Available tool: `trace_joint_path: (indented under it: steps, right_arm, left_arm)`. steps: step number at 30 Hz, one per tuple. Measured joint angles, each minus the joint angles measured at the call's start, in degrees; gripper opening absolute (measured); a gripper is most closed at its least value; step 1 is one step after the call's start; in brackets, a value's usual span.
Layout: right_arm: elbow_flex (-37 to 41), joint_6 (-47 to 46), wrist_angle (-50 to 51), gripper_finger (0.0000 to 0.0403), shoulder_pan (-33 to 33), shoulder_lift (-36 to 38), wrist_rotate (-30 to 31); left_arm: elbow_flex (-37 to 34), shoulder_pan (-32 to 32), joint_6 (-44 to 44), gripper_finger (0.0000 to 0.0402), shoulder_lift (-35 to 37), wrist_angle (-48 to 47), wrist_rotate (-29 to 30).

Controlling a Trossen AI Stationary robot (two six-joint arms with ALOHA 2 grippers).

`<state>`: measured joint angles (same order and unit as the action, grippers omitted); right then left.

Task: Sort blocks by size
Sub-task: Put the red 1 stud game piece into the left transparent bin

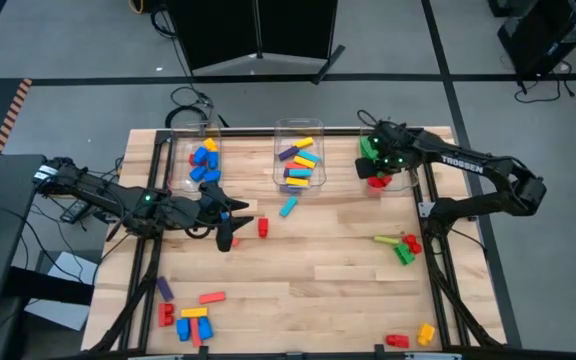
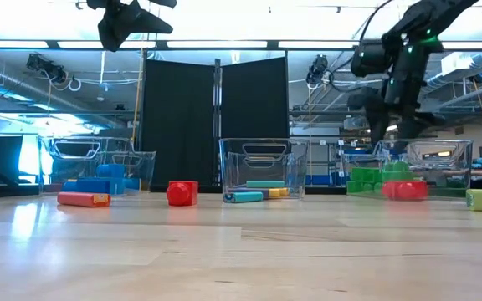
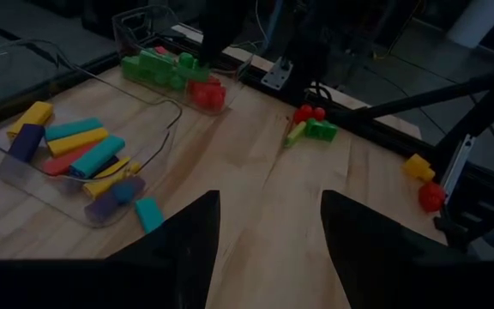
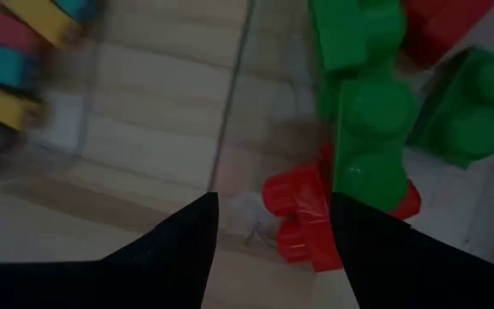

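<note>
Toy blocks lie loose on the wooden table: a red one [image 1: 263, 227] and a cyan one [image 1: 288, 207] near the middle, a green, red and lime group [image 1: 400, 245] at the right, and more along the near edge [image 1: 190, 318]. My left gripper [image 1: 228, 232] hangs open and empty above the table, just left of the red block; its wrist view [image 3: 268, 249] shows bare wood between the fingers. My right gripper [image 1: 378, 160] is open and empty above the right bin [image 1: 408, 178], over the green block [image 4: 363, 112] and red block [image 4: 303, 215] inside.
Three clear bins stand along the far edge: the left one [image 1: 180, 160] with blue blocks, the middle one [image 1: 280, 150] with long blocks of mixed colours, the right one with chunky green and red blocks. Red and yellow blocks [image 1: 413, 337] lie at the near right corner.
</note>
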<state>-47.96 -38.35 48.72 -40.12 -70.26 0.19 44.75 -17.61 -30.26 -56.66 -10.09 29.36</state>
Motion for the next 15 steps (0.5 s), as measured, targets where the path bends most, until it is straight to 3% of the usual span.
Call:
trace_joint_path:
  steps: [8, 15]
  right_arm:
    - [-4.04, -0.89, 7.73, 0.0231, 0.50, 6.62, -0.26]
    - [-4.55, -9.21, 12.98, 0.0226, 7.12, 15.00, -1.34]
  left_arm:
    - [0.00, 0.00, -0.02, 0.0212, 0.00, 1.80, 0.01]
    - [0.00, 0.00, 0.00, 0.0212, 0.00, 3.15, 0.02]
